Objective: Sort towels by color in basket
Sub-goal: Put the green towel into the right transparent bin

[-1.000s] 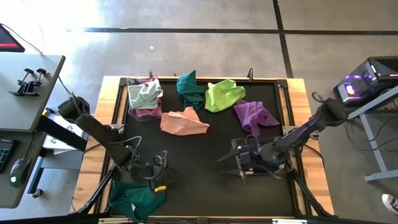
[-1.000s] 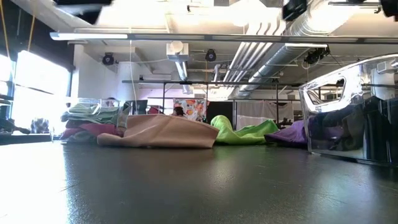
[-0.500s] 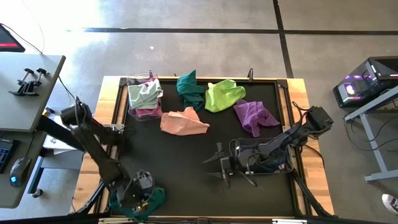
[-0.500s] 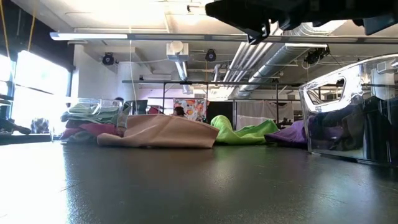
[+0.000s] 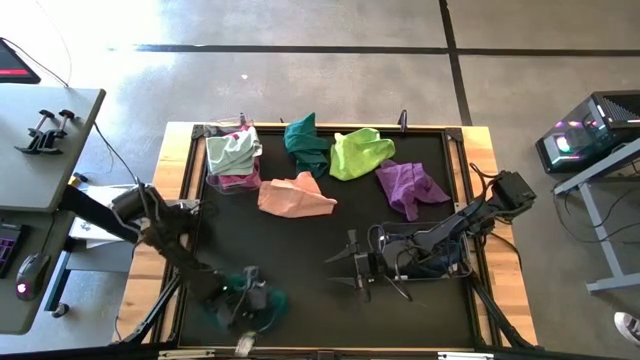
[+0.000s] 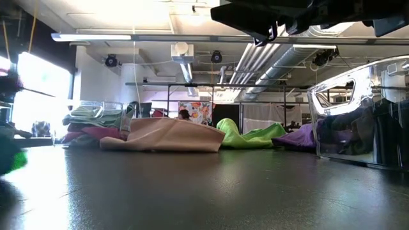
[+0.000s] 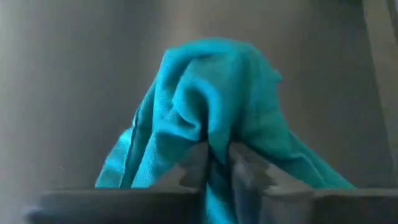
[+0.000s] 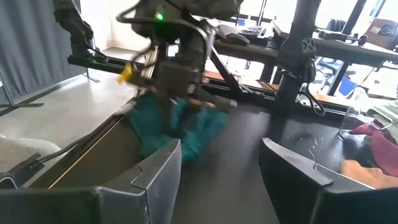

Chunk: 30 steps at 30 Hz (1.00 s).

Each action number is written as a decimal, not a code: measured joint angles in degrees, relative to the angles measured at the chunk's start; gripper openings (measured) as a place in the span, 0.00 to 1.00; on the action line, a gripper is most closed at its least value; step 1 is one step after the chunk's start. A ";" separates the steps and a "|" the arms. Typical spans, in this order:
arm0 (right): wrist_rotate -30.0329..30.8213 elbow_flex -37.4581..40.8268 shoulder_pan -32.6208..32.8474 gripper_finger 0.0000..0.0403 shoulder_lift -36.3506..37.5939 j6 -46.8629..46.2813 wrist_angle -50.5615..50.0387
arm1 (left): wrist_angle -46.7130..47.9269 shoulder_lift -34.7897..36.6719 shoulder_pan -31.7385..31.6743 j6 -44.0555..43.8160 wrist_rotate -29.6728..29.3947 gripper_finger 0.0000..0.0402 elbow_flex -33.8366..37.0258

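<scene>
Gripping: left tool [image 7: 214, 163] clamped on teal towel [image 7: 211, 112], near-left corner of bench [image 5: 300, 250].
Right tool [image 8: 221, 165]: fingers apart, holding nothing, near-right, beside clear basket [image 5: 425, 262].

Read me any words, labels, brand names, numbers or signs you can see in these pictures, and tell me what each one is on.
No text can be read in any view.
The poster in the room behind the table shows only blurred colours, too small to read.
The towels, such as the teal towel in the left hand, carry no visible labels.
The basket under the right arm shows no markings.
</scene>
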State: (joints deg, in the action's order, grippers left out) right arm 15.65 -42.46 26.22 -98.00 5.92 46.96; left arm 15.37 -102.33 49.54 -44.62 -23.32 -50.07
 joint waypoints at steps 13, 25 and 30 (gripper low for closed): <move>2.27 0.04 -0.55 0.52 0.02 0.11 -2.12 | -21.28 9.90 -9.37 36.97 -39.28 0.01 0.22; -2.42 -0.47 -8.75 0.64 -0.03 -3.45 1.46 | -32.32 16.88 -9.82 50.87 -38.18 0.00 0.14; -12.11 -5.44 -10.53 0.66 -3.94 -1.83 1.42 | -33.14 16.61 -11.02 50.87 -36.64 0.00 0.16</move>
State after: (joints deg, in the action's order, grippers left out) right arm 3.54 -47.90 15.69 -101.94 4.08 48.38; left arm -17.77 -85.71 38.52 6.25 -59.96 -49.91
